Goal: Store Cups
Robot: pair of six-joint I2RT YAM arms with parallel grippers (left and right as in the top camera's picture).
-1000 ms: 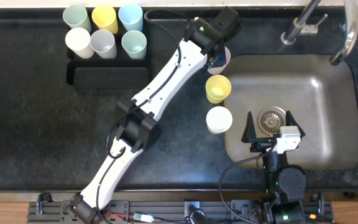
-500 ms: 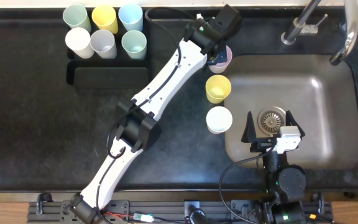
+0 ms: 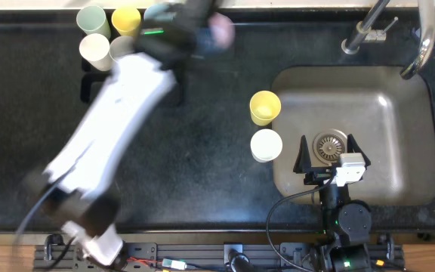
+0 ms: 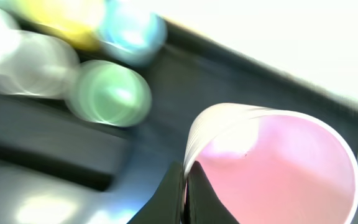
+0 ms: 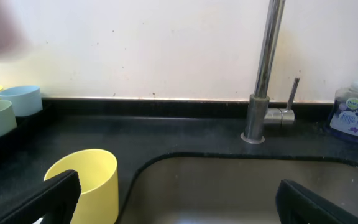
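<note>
My left gripper (image 3: 202, 34) is shut on the rim of a pink cup (image 3: 221, 30) and holds it lifted at the back of the counter, beside the black tray (image 3: 87, 69) of upright cups. In the left wrist view the pink cup (image 4: 278, 162) is pinched at its rim, with a green cup (image 4: 109, 93), a blue cup (image 4: 131, 31) and a yellow cup (image 4: 73, 18) in the tray (image 4: 55, 149) beyond. A yellow cup (image 3: 264, 107) and a white cup (image 3: 266, 144) stand on the counter by the sink's left edge. My right gripper (image 3: 328, 155) is open over the sink.
The steel sink (image 3: 399, 113) takes up the right side, with a faucet (image 3: 368, 26) behind it and a soap bottle (image 5: 353, 115) at the far right. The yellow cup (image 5: 82, 180) stands close to my right gripper's finger (image 5: 48, 193).
The left arm has swung fast to the left, carrying the pink cup from beside the sink toward the tray. The right arm has not moved.
</note>
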